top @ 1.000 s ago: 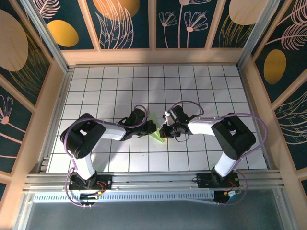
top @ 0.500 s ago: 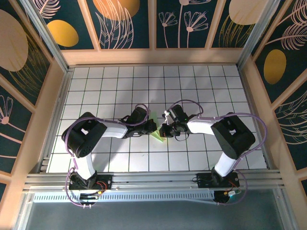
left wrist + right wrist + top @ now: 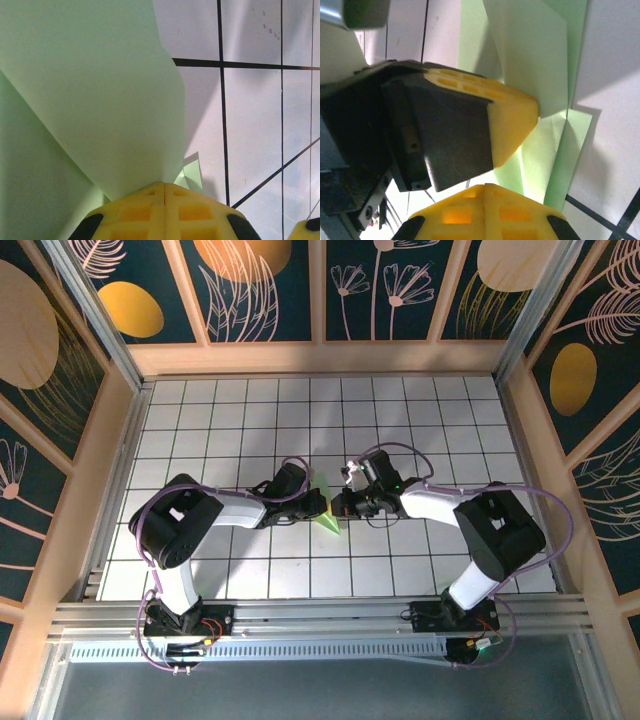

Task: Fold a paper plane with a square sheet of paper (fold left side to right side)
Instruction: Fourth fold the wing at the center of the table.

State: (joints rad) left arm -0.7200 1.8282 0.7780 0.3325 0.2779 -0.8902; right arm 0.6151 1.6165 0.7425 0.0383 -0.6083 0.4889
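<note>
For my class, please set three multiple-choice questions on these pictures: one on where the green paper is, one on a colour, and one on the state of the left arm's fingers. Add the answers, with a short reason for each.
1. Where is the green paper?
A. At the far left corner of the table
B. On the metal rail by the arm bases
C. Between the tips of the two arms, near the middle of the tiled table

2. What colour are the left fingers and the right fingers?
A. Yellow
B. Red
C. Blue

3. How do the left fingers stand?
A. Spread wide over bare tiles
B. Closed together, with the paper at their tips
C. Closed on a pen

Answers:
1 C: the top view shows the paper where the two arms meet.
2 A: each wrist view shows yellow fingers.
3 B: the left wrist view shows no gap between them, and the paper rises from their tips.
</note>
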